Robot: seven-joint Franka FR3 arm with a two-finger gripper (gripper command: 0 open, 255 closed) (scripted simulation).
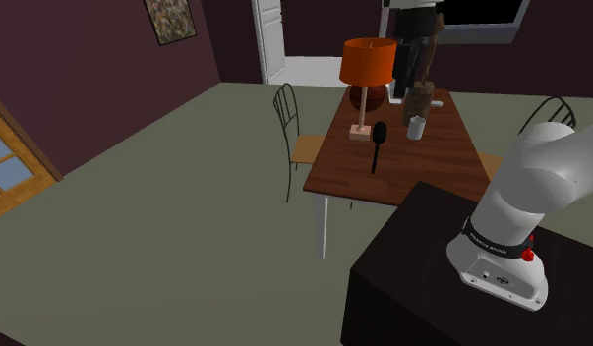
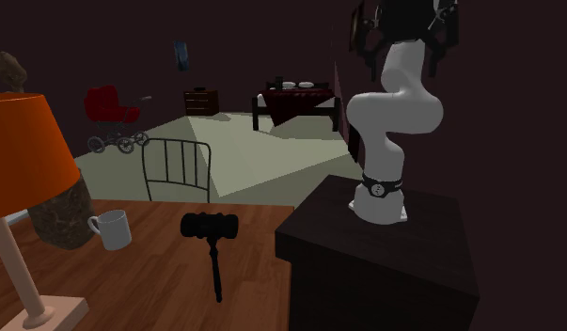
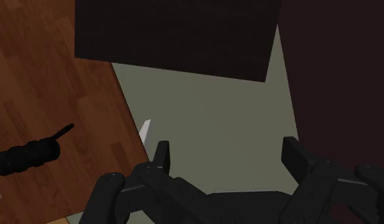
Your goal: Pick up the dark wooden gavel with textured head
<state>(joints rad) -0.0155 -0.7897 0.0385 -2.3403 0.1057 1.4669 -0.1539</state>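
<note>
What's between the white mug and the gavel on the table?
Nothing stands there. In the second exterior view, only a bare stretch of the wooden table lies between the mug and the gavel.

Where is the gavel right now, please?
In the shoulder view the gavel lies on the wooden table, between the lamp on the left and the white mug on the right, handle toward the stand.
</note>
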